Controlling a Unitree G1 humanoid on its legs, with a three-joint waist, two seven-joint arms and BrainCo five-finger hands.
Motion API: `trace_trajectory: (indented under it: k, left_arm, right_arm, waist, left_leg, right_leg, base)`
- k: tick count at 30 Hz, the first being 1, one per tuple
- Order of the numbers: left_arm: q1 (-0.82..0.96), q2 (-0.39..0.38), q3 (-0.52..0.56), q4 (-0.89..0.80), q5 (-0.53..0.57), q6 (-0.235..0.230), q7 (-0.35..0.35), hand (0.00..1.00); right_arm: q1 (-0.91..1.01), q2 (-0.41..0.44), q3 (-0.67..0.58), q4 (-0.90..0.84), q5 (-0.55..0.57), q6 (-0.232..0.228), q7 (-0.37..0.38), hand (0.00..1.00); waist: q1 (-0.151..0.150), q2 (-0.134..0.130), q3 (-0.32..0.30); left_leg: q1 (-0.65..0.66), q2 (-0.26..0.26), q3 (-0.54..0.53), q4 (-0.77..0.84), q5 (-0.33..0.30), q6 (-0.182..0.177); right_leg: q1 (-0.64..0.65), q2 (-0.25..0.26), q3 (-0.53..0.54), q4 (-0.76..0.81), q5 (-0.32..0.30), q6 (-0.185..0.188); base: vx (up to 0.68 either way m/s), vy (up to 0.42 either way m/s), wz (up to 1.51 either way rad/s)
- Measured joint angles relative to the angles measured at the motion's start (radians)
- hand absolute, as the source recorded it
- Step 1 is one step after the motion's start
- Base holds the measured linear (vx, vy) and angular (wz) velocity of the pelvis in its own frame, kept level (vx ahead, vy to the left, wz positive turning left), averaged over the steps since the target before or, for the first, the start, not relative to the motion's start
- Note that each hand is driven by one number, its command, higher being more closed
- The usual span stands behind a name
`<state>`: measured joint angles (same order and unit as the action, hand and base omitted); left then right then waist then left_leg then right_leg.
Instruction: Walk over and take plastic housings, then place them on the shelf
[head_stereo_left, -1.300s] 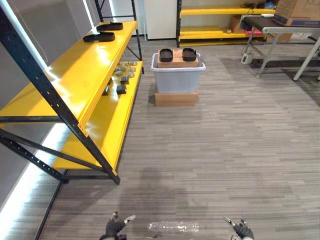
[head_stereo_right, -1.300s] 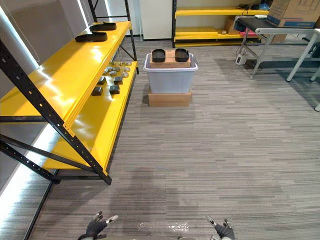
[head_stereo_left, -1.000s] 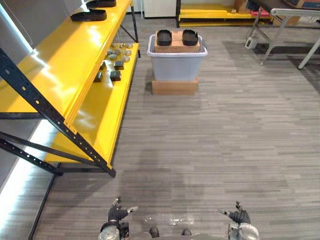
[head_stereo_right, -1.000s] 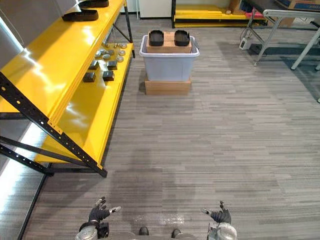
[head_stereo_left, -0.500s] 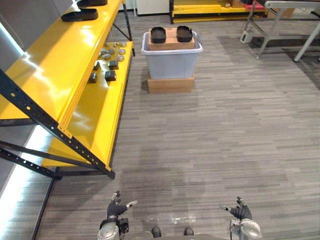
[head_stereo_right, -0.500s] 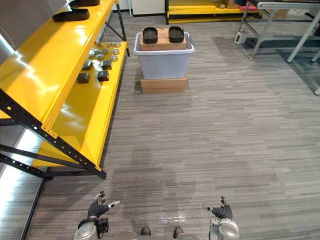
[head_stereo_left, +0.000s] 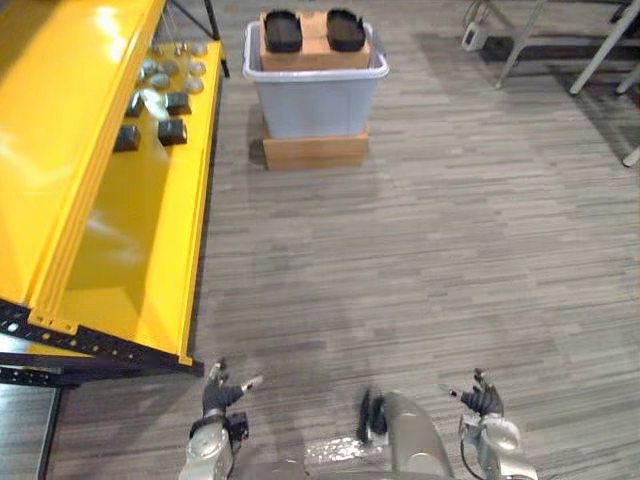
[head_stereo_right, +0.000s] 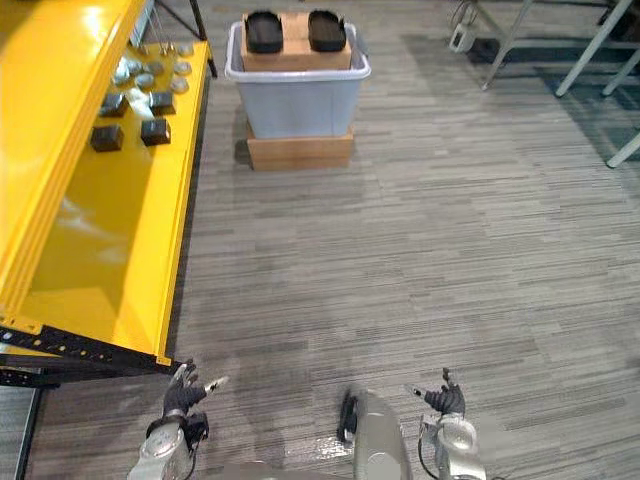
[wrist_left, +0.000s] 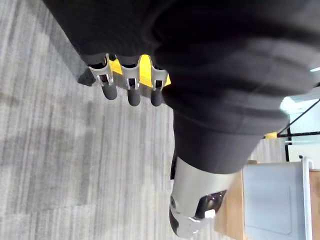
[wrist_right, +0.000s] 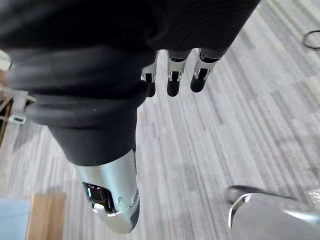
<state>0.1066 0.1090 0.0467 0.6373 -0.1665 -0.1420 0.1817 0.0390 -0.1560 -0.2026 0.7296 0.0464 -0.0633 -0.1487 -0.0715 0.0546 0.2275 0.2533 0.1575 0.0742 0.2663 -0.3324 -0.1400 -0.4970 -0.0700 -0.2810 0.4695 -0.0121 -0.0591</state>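
Here, in the left eye view, a black plastic housing (head_stereo_left: 283, 30) and a second housing (head_stereo_left: 346, 28) are lying side by side on a cardboard box (head_stereo_left: 314, 45) that is sitting inside a grey bin (head_stereo_left: 315, 95). The bin is resting on a low brown base (head_stereo_left: 314, 152) on the grey floor (head_stereo_left: 450, 230). Just to the left, a yellow shelf (head_stereo_left: 130, 260) is carrying small dark blocks (head_stereo_left: 172, 130) and round metal parts (head_stereo_left: 160, 75) on its lower level. Both housings are well apart from the hands. The left hand (head_stereo_left: 215, 397) is hanging low near the shelf's front corner, its fingers spread and holding nothing. The right hand (head_stereo_left: 483, 400) is hanging on the other side, likewise spread and empty.

In the right eye view, the same bin is standing beside the shelf, with table legs (head_stereo_right: 500, 40) showing beyond it.

In the left wrist view, the left hand's fingers (wrist_left: 133, 92) are pointing straight out over the floor, the thumb (wrist_left: 192, 212) standing apart from them, and the bin's wall is showing past the thumb.

In the right wrist view, the right hand's fingers (wrist_right: 173, 80) are hanging straight and relaxed, the thumb (wrist_right: 112, 200) standing apart.
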Motion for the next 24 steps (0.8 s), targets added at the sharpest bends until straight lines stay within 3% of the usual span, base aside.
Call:
trace_trajectory:
  k: [1, 2, 3, 4, 5, 7, 10, 11, 12, 13, 14, 15, 16, 17, 20, 21, 22, 23, 24]
  left_arm:
    - [-0.005, -0.007, 0.001, 0.0, 0.0, 0.0, 0.001, 0.0]
    - [-0.011, -0.023, 0.004, 0.0, -0.001, 0.0, 0.001, 0.0]
    - [-0.006, -0.038, 0.004, 0.001, -0.001, 0.0, -0.001, 0.0]
    - [-0.002, -0.042, 0.003, 0.0, -0.002, -0.001, -0.003, 0.0]
    - [0.005, -0.045, 0.004, 0.001, -0.012, 0.0, -0.005, 0.0]
    - [0.008, -0.046, 0.004, -0.001, -0.02, 0.0, -0.005, 0.0]
    - [0.014, -0.049, 0.005, -0.024, -0.024, 0.0, -0.005, 0.0]
    - [0.013, -0.049, 0.005, -0.031, -0.025, 0.001, -0.005, 0.0]
    - [0.013, -0.05, 0.005, -0.034, -0.025, 0.001, -0.005, 0.0]
    - [0.033, -0.056, 0.006, -0.047, -0.025, 0.001, -0.003, 0.0]
    - [0.049, -0.064, 0.006, -0.049, -0.025, 0.002, 0.002, 0.0]
    - [0.052, -0.063, 0.007, -0.042, -0.026, 0.005, 0.006, 0.0]
    - [0.06, -0.065, 0.024, -0.039, -0.027, 0.007, 0.016, 0.0]
    - [0.048, -0.068, 0.034, -0.04, -0.027, 0.007, 0.018, 0.0]
    - [0.034, -0.071, 0.035, -0.04, -0.027, 0.007, 0.017, 0.0]
    - [0.038, -0.064, 0.035, -0.036, -0.027, 0.009, 0.017, 0.0]
    - [0.039, -0.06, 0.035, -0.037, -0.027, 0.009, 0.017, 0.0]
    - [0.038, -0.051, 0.034, -0.038, -0.027, 0.009, 0.018, 0.0]
    - [0.044, -0.047, 0.033, -0.038, -0.027, 0.008, 0.022, 0.0]
  right_arm:
    - [-0.007, 0.0, 0.005, 0.0, 0.0, -0.001, 0.001, 0.0]
    - [-0.012, 0.0, 0.018, 0.001, 0.0, -0.001, 0.004, 0.0]
    - [-0.01, -0.001, 0.03, 0.005, 0.0, -0.001, 0.009, 0.0]
    - [-0.01, -0.001, 0.038, 0.009, 0.0, -0.002, 0.01, 0.0]
    - [-0.012, 0.003, 0.05, 0.025, 0.001, -0.005, 0.015, 0.0]
    - [-0.012, 0.008, 0.052, 0.044, 0.003, -0.012, 0.014, 0.0]
    - [-0.032, 0.007, 0.032, 0.058, 0.026, -0.014, 0.013, 0.0]
    - [-0.05, 0.007, 0.025, 0.082, 0.034, -0.012, 0.012, 0.0]
    - [-0.05, 0.008, 0.023, 0.087, 0.034, -0.01, 0.01, 0.0]
    - [-0.051, 0.009, 0.02, 0.094, 0.034, -0.007, 0.006, 0.0]
    - [-0.048, 0.009, 0.012, 0.109, 0.034, -0.008, -0.006, 0.0]
    - [-0.053, 0.011, 0.014, 0.12, 0.034, -0.007, -0.01, 0.0]
    - [-0.051, 0.026, 0.018, 0.119, 0.034, -0.006, -0.011, 0.0]
    - [-0.052, 0.037, 0.018, 0.118, 0.033, -0.006, -0.012, 0.0]
    - [-0.045, 0.037, 0.01, 0.13, 0.027, -0.004, -0.011, 0.0]
    - [-0.034, 0.043, 0.009, 0.13, 0.02, -0.003, -0.009, 0.0]
    - [-0.027, 0.046, 0.01, 0.131, 0.02, -0.002, -0.006, 0.0]
    - [-0.019, 0.05, 0.011, 0.131, 0.019, -0.001, -0.003, 0.0]
    - [-0.014, 0.053, 0.017, 0.13, 0.016, 0.0, -0.002, 0.0]
  waist:
    - [-0.002, 0.001, 0.001]
    - [0.001, 0.005, 0.004]
    - [0.005, 0.016, 0.019]
    - [0.005, 0.023, 0.026]
    - [0.016, 0.02, 0.033]
    - [0.041, -0.011, 0.045]
    - [0.061, -0.034, 0.052]
    - [0.076, -0.043, 0.059]
    - [0.088, -0.042, 0.061]
    - [0.106, -0.045, 0.063]
    - [0.126, -0.021, 0.056]
    - [0.14, -0.024, 0.056]
    - [0.142, -0.05, 0.041]
    - [0.136, -0.082, 0.022]
    - [0.14, -0.097, 0.02]
    - [0.135, -0.104, 0.021]
    - [0.132, -0.105, 0.021]
    - [0.122, -0.106, 0.021]
    - [0.109, -0.102, 0.021]
  left_leg:
    - [-0.026, 0.003, -0.009, 0.057, 0.037, -0.002]
    - [-0.1, 0.016, -0.022, 0.229, 0.144, 0.016]
    - [-0.178, 0.061, -0.023, 0.45, 0.311, 0.015]
    - [-0.221, 0.096, -0.015, 0.575, 0.306, 0.02]
    - [-0.288, 0.151, 0.027, 0.772, 0.255, 0.069]
    - [-0.395, 0.15, 0.08, 0.872, 0.182, 0.102]
    - [-0.603, 0.046, 0.116, 0.658, 0.116, 0.101]
    - [-0.652, -0.018, 0.108, 0.473, 0.121, 0.098]
    - [-0.663, -0.051, 0.092, 0.361, 0.135, 0.085]
    - [-0.667, -0.099, 0.047, 0.124, 0.189, 0.046]
    - [-0.662, -0.109, 0.014, -0.03, 0.254, 0.036]
    - [-0.662, -0.109, 0.008, -0.008, 0.33, 0.068]
    - [-0.662, -0.13, 0.005, 0.015, 0.41, 0.148]
    - [-0.682, -0.157, 0.01, 0.052, 0.389, 0.18]
    - [-0.657, -0.17, 0.049, 0.164, 0.25, 0.208]
    - [-0.597, -0.184, 0.059, 0.191, 0.183, 0.22]
    - [-0.564, -0.192, 0.058, 0.204, 0.152, 0.226]
    - [-0.485, -0.204, 0.055, 0.202, 0.103, 0.234]
    - [-0.395, -0.208, 0.047, 0.17, 0.072, 0.238]
  right_leg:
    - [0.003, -0.002, -0.006, 0.019, -0.032, -0.004]
    - [0.049, 0.003, -0.015, 0.016, -0.082, -0.009]
    - [0.153, 0.024, -0.034, -0.041, -0.113, -0.015]
    - [0.219, 0.042, -0.046, -0.078, -0.12, -0.022]
    - [0.332, 0.075, -0.048, -0.148, -0.123, -0.026]
    - [0.498, 0.086, -0.046, -0.272, -0.125, -0.029]
    - [0.638, 0.083, -0.046, -0.416, -0.139, -0.01]
    - [0.677, 0.075, -0.042, -0.436, -0.159, 0.004]
    - [0.697, 0.07, -0.038, -0.44, -0.171, 0.011]
    - [0.738, 0.07, -0.019, -0.451, -0.196, 0.029]
    - [0.779, 0.085, 0.014, -0.472, -0.222, 0.048]
    - [0.801, 0.085, 0.035, -0.475, -0.238, 0.059]
    - [0.817, 0.061, 0.055, -0.47, -0.253, 0.082]
    - [0.793, 0.019, 0.066, -0.427, -0.256, 0.087]
    - [0.674, -0.044, 0.127, -0.059, -0.26, 0.127]
    - [0.599, -0.09, 0.151, 0.192, -0.193, 0.214]
    - [0.565, -0.11, 0.153, 0.315, -0.178, 0.246]
    - [0.501, -0.148, 0.13, 0.517, -0.199, 0.213]
    - [0.452, -0.171, 0.081, 0.593, -0.234, 0.152]
  base:
    - [0.65, -0.292, 0.26]
    - [0.68, -0.327, 0.33]
    - [0.69, -0.327, 0.37]
    - [0.7, -0.302, 0.28]
    - [0.67, -0.258, 0.11]
    - [0.61, -0.222, 0.14]
    - [0.57, -0.119, 0.11]
    - [0.49, 0.004, -0.09]
    - [0.52, 0.048, -0.23]
    - [0.54, 0.093, -0.56]
    - [0.55, 0.124, -0.75]
    - [0.59, 0.155, -0.75]
    - [0.62, 0.168, -0.35]
    - [0.76, 0.207, -0.17]
    - [0.65, 0.192, -0.17]
    - [0.47, 0.134, -0.09]
    - [0.61, 0.153, -0.01]
    - [0.6, 0.115, 0.07]
    - [0.59, 0.096, 0.07]
